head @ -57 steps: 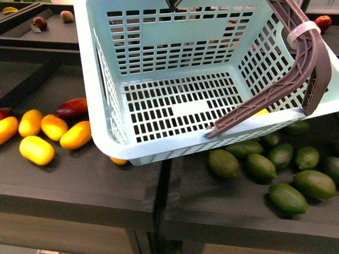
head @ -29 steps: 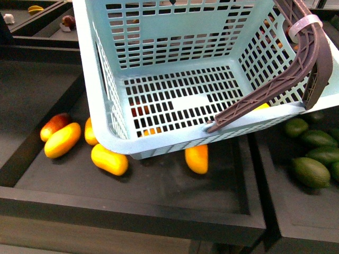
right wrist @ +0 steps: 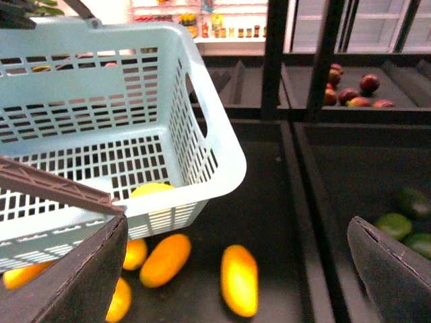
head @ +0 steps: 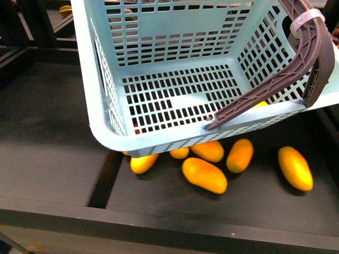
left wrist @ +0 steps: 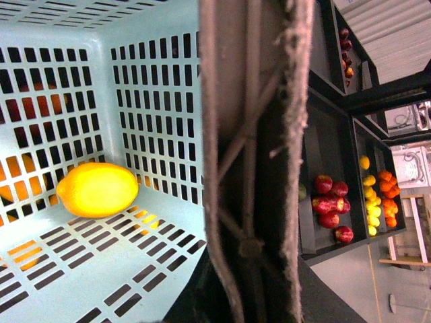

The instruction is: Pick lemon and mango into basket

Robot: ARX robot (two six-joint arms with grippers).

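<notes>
The light turquoise basket [head: 87, 79] hangs tilted over a dark tray, its brown handle [head: 312, 53] at the right. My left gripper [left wrist: 246, 282] is shut on that handle [left wrist: 252, 168], which fills the left wrist view. The lemon [left wrist: 97, 190] lies on the basket floor; only a sliver of it [head: 259, 105] shows in the front view, and it also shows in the right wrist view [right wrist: 151, 190]. Several orange-yellow mangoes [head: 204, 174] lie in the tray below the basket. My right gripper [right wrist: 238, 222] is open and empty above a mango [right wrist: 239, 279]. Neither gripper shows in the front view.
A raised divider [head: 103, 180] splits the dark trays, and the shelf's front edge [head: 159, 227] runs below. Green fruits [right wrist: 411, 202] lie in the neighbouring tray, and dark red fruits [right wrist: 357, 94] lie in a farther one. Red fruits [left wrist: 330, 202] fill another bin.
The view has swung along the shelf: the green fruits have left the front view, and the mangoes now lie under and right of the basket. The basket keeps its place in view.
</notes>
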